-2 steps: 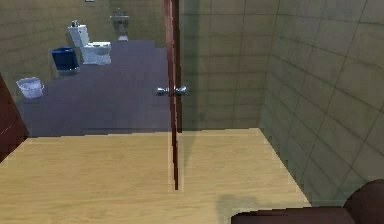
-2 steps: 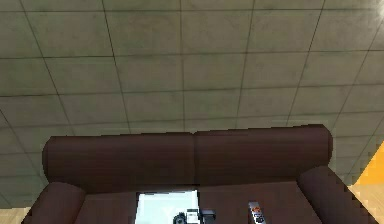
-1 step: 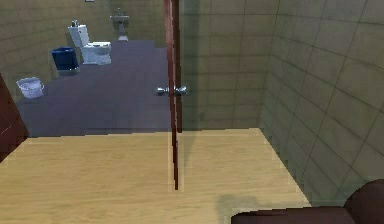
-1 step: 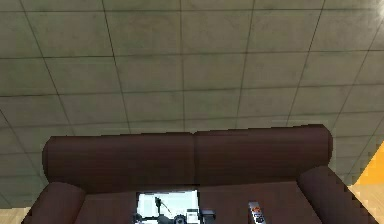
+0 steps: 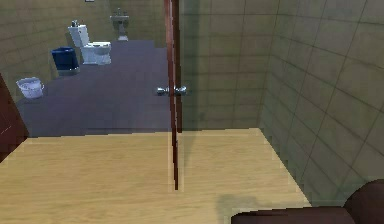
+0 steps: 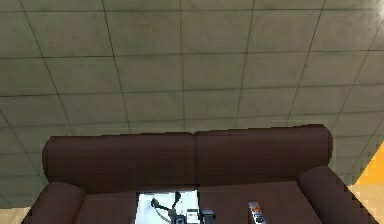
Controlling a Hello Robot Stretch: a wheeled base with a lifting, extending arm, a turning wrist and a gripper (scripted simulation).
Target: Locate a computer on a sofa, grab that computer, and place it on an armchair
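A dark brown sofa point(image 6: 250, 160) stands against a tiled wall in the arm side view. On its seat lies a flat white thing point(image 6: 150, 199), possibly the computer. At the picture's bottom edge the gripper point(image 6: 162, 207) shows over that white thing, with thin dark fingers and the small white marked squares point(image 6: 190, 216) to their right. I cannot tell whether it holds anything, since the white thing lies right behind it on the seat. A corner of the same brown sofa point(image 5: 300, 214) shows at the forward view's bottom right.
A small grey remote-like thing point(image 6: 257, 212) lies on the seat, right of the gripper. Ahead, a brown door point(image 5: 176, 100) stands edge-on with a metal handle point(image 5: 172, 90). Beyond it are a toilet point(image 5: 95, 48), a blue bin point(image 5: 64, 58) and a bucket point(image 5: 30, 87). Wood floor point(image 5: 100, 175) lies ahead.
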